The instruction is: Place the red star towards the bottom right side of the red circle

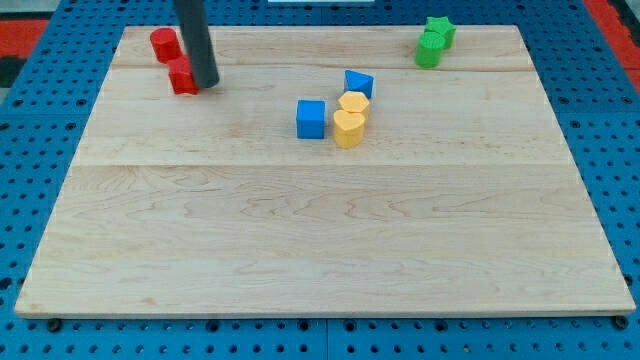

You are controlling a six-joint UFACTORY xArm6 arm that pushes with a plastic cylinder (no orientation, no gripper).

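The red circle (164, 44) stands near the board's top left corner. The red star (182, 78) lies just below and right of it, nearly touching it. My tip (207, 84) rests on the board right against the star's right side. The dark rod rises from there out of the view's top and hides part of the star's right edge.
A blue cube (311, 119) sits near the middle top, with a second blue block (359, 83), a yellow hexagon-like block (354, 103) and a yellow heart (348, 129) clustered to its right. Two green blocks (434, 42) sit at the top right. The wooden board (320, 240) lies on a blue pegboard.
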